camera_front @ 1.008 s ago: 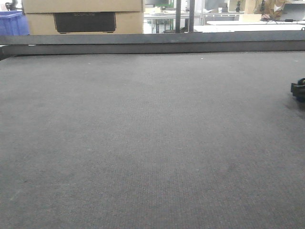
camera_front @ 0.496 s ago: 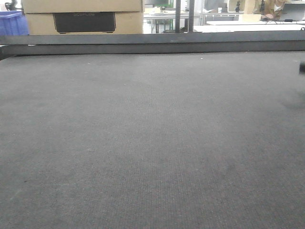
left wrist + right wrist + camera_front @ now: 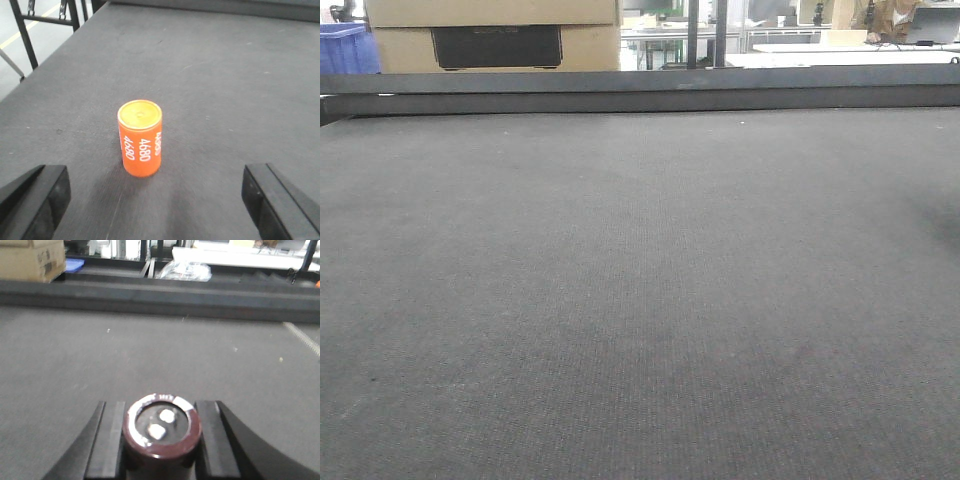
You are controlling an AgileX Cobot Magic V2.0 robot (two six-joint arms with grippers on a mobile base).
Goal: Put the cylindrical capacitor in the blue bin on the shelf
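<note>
Blue crate (image 3: 342,52) (contents hidden); gripped capacitor (image 3: 162,429)

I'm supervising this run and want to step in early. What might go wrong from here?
1. The right hand grips the dark capacitor by its round sides between flat fingers, so it may slip or twist during the carry.
2. The open left hand faces an upright orange cylinder marked 4680. A forward nudge might topple it, and it may roll toward the tabletop edge visible nearby.

Orange cylinder (image 3: 140,138) (upright) ahead of fingers (image 3: 35,200)
</note>
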